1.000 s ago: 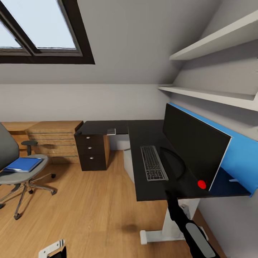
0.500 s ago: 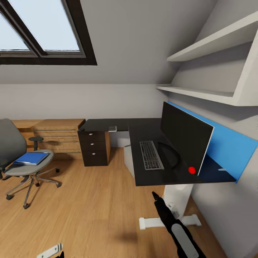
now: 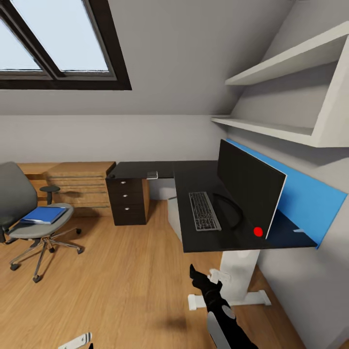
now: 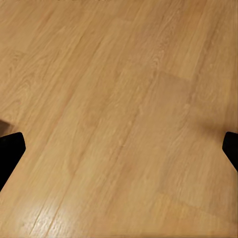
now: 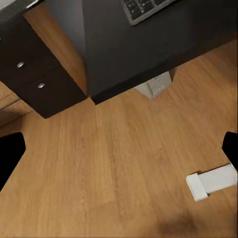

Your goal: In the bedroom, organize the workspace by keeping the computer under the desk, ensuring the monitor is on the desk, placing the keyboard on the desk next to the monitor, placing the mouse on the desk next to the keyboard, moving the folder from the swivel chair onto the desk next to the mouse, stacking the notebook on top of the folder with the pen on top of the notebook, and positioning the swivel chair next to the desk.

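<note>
The black desk [image 3: 198,242] runs along the right wall with the wide black monitor [image 3: 248,191] standing on it. Beside the monitor lies the keyboard [image 3: 203,211], whose end also shows in the right wrist view [image 5: 144,7]. A silver-grey computer [image 3: 171,215] sits under the desk. At the left, the blue folder [image 3: 43,214] rests on the seat of the grey swivel chair [image 3: 12,194]. A small pale flat item [image 3: 152,174] lies at the desk's far corner. My right gripper [image 3: 202,280] [image 5: 119,153] hangs open over the floor before the desk. My left gripper [image 4: 119,153] is open above bare planks. The mouse and pen are out of view.
Black drawers [image 3: 127,201] with silver knobs stand under the desk's far wing, a wooden chest [image 3: 80,186] beside them. The desk's white leg and foot [image 3: 228,299] are close to my right arm. White shelves [image 3: 286,131] hang above the monitor. Wood floor [image 3: 121,271] spreads between chair and desk.
The camera has drawn back from the desk and turned a little left. My right gripper has come out from the desk's front edge and moved left, lower over the floor.
</note>
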Motion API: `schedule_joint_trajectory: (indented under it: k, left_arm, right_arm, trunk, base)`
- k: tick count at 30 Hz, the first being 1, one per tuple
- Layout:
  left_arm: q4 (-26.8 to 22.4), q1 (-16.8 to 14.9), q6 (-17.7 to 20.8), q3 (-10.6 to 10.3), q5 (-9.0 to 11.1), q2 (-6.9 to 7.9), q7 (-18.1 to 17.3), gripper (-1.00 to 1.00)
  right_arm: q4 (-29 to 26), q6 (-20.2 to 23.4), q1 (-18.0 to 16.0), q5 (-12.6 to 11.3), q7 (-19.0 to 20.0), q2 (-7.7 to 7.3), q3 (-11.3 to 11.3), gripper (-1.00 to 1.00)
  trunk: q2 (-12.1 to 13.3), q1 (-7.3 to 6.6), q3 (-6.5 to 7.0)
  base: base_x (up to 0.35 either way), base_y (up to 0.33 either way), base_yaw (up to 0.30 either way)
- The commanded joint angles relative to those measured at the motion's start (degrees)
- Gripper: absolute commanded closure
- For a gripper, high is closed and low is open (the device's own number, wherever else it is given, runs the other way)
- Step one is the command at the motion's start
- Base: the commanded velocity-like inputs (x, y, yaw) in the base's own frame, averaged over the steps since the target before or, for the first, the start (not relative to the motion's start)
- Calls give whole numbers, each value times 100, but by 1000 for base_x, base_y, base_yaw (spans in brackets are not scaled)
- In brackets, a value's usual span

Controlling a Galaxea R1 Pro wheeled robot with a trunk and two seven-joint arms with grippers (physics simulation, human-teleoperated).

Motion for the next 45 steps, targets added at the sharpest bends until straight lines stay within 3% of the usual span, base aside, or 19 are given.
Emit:
schedule_joint_trajectory:
  k: [1, 6, 10, 14, 18, 21, 26, 27, 29, 33, 34, 39, 45]
  left_arm:
    - [-10, 0, 18, -21, 35, 8, 45, -100]
    - [-2, 0, 31, -36, 42, 5, 46, -100]
    - [82, 0, 70, -92, 45, -12, 39, -100]
    - [121, 0, 78, -182, 41, -16, 34, -100]
    - [189, 0, 90, -240, 47, -17, 29, -100]
    - [568, 0, 67, -426, 50, -18, 40, -100]
    - [1466, 0, 23, -596, 46, -13, 46, -100]
    - [1891, 0, -38, -607, 39, -11, 42, -100]
    - [2092, 0, -186, -611, 37, -12, 40, -100]
    - [2491, 0, -1124, -636, 36, -18, 30, -100]
    - [2558, 0, -1249, -735, 34, -36, 29, -100]
    - [2723, 0, -1352, -1043, 37, -58, 37, -100]
    - [2818, 0, -1369, -1046, 33, -61, 35, -100]
  right_arm:
    - [71, -221, -4, 2, -80, 0, 21, -100]
    - [312, -509, -4, 111, -604, 0, 102, -100]
    - [1076, -576, 3, 439, -946, 0, 771, -100]
    - [1772, -732, 18, 718, -1026, -10, 1034, -100]
    - [2342, -1115, 36, 808, -1040, -25, 1112, -100]
    - [2867, -1519, 46, 835, -1034, -24, 1132, -100]
    - [3522, -2067, 49, 849, -1015, -34, 1138, -100]
    - [3642, -2221, 49, 848, -1013, -44, 1139, -100]
    - [3688, -2326, 49, 846, -1012, -55, 1139, -100]
    - [3759, -2545, 49, 842, -1005, -68, 1139, -100]
    - [3767, -2567, 49, 842, -1003, -68, 1139, -100]
    - [3813, -2581, 49, 842, -1002, -68, 1143, -100]
    - [3827, -2690, 49, 857, -1013, -61, 1145, -100]
  trunk:
    - [38, -22, 13]
    - [238, -132, 103]
    - [399, -220, 175]
    - [559, -308, 247]
    - [720, -396, 318]
    - [840, -461, 372]
    - [1040, -571, 462]
    - [1081, -593, 480]
    - [1161, -637, 516]
    - [1321, -725, 588]
    - [1361, -747, 606]
    - [1562, -857, 695]
    - [1762, -967, 785]
  base:
    - [0, 0, 0]
    - [0, 0, 0]
    - [0, 0, 0]
    - [0, 0, 0]
    - [0, 0, 0]
    - [0, 0, 0]
    - [0, 0, 0]
    - [0, 0, 0]
    - [0, 0, 0]
    - [0, 0, 0]
    - [0, 0, 0]
    - [0, 0, 0]
    - [0, 0, 0]
